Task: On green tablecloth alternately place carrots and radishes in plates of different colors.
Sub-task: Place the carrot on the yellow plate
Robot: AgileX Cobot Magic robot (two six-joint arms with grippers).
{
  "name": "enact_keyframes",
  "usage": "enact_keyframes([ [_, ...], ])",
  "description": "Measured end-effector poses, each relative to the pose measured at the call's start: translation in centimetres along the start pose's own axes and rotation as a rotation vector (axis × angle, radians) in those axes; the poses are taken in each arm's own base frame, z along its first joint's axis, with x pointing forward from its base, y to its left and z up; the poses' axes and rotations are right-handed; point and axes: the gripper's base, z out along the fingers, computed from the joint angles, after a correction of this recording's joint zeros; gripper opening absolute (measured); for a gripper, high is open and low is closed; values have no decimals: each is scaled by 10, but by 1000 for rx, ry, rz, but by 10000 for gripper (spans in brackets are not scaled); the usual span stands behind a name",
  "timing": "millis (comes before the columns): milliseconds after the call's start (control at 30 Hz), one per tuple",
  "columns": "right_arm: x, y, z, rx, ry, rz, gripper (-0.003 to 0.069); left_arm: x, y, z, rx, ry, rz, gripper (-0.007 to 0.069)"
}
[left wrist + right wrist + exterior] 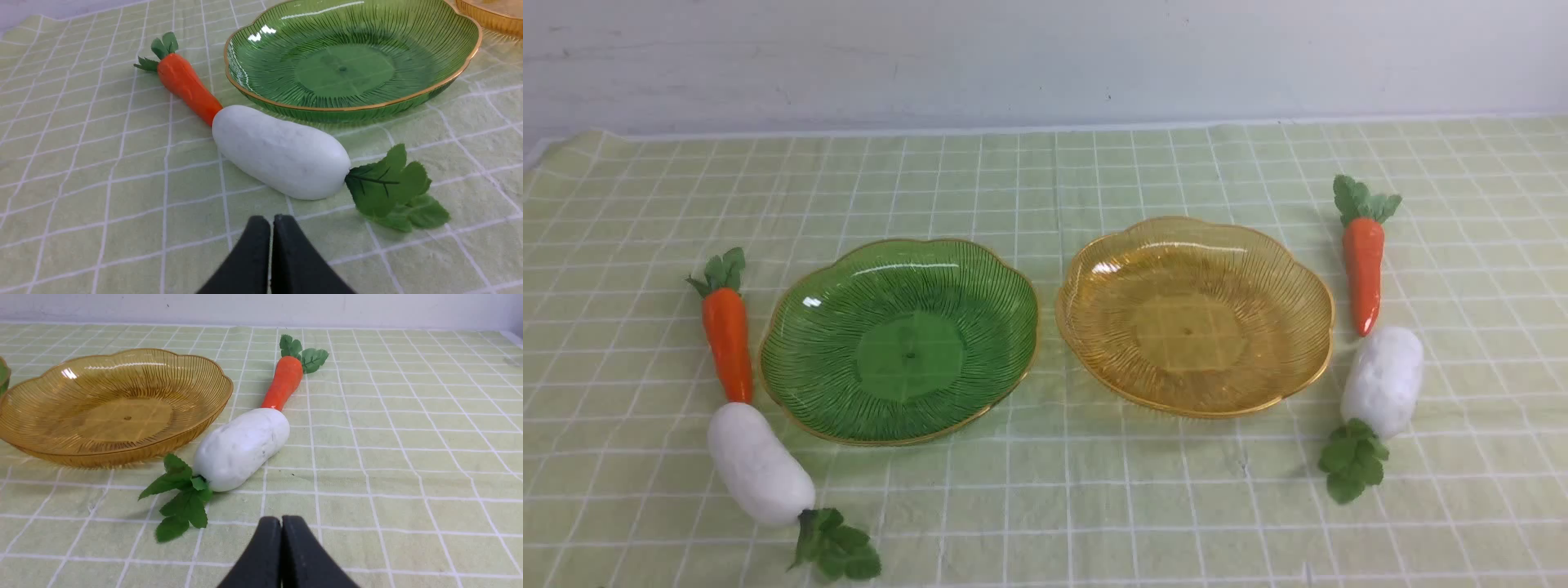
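Observation:
On the green tablecloth (pixel 1045 506) a green plate (pixel 900 339) sits left of centre and an amber-yellow plate (pixel 1194 314) right of centre; both are empty. Left of the green plate lie a carrot (pixel 727 331) and a radish (pixel 758 464), end to end. Right of the amber plate lie a second carrot (pixel 1364 261) and a second radish (pixel 1382 380). The left gripper (pixel 271 222) is shut and empty, close to the left radish (pixel 282 152). The right gripper (pixel 281 522) is shut and empty, close to the right radish (pixel 242 448). Neither gripper shows in the front view.
A pale wall (pixel 1045 57) rises behind the cloth's far edge. The cloth's far left corner (pixel 572 143) is folded up a little. The radish leaves (pixel 837 547) spread near the front edge of the view.

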Motion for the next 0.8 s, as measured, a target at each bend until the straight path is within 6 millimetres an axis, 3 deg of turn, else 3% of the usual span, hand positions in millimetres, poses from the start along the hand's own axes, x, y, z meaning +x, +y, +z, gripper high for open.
enact_keyframes([
  [533,0,0,0,0,0,0,-15,-3,2,0,-19,-36,63,-8],
  [700,0,0,0,0,0,0,-15,-21,2,-2,-1,-236,-174,-8],
  [800,0,0,0,0,0,0,-15,-35,7,-7,7,-405,-405,-8],
])
